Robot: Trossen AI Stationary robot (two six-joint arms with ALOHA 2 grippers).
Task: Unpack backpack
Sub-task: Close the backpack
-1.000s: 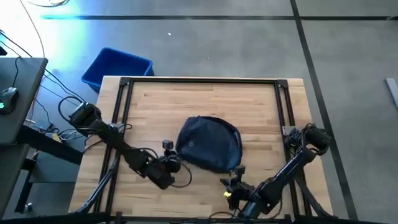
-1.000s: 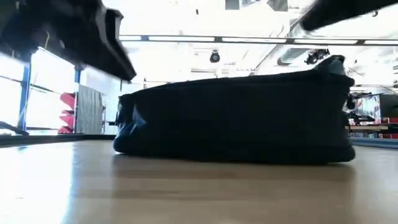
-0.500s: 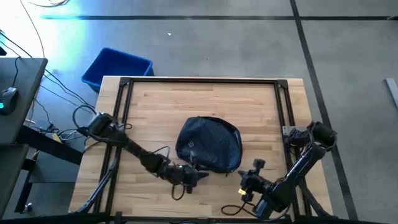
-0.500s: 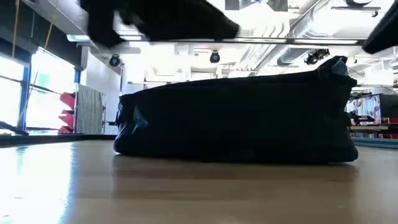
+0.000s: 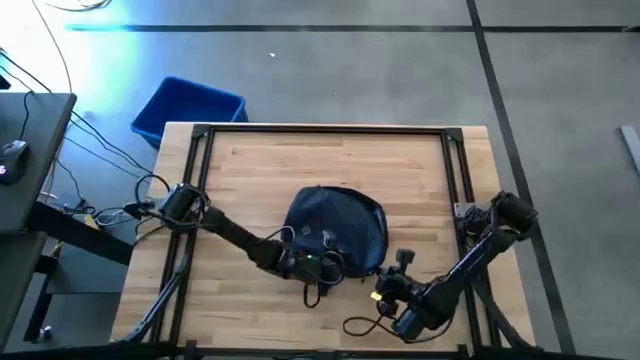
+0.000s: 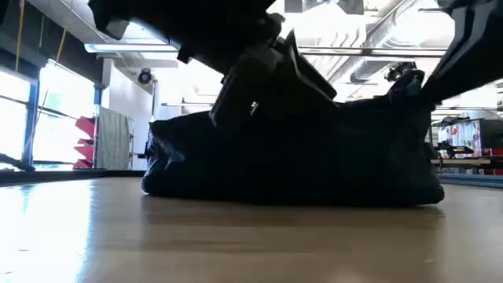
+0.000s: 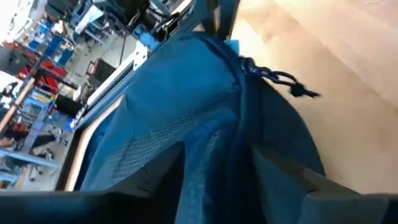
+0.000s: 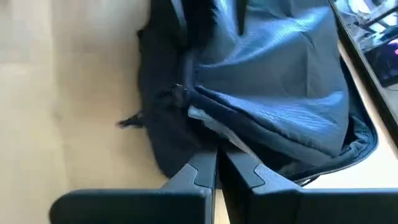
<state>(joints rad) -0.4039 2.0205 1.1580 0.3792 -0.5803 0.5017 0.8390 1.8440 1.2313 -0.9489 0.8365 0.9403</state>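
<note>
Backpack (image 5: 338,232) lies near the table's (image 5: 260,180) middle; left gripper (image 5: 326,264) straddles its fabric, fingers apart; right gripper (image 8: 217,169) sits closed beside it.

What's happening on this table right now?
A soft dark navy fabric backpack lies flat on the wooden table. The left gripper is at the backpack's near edge, fingers open around a fold of fabric. The right gripper sits shut beside the backpack's near right corner. Nothing is unpacked yet.
</note>
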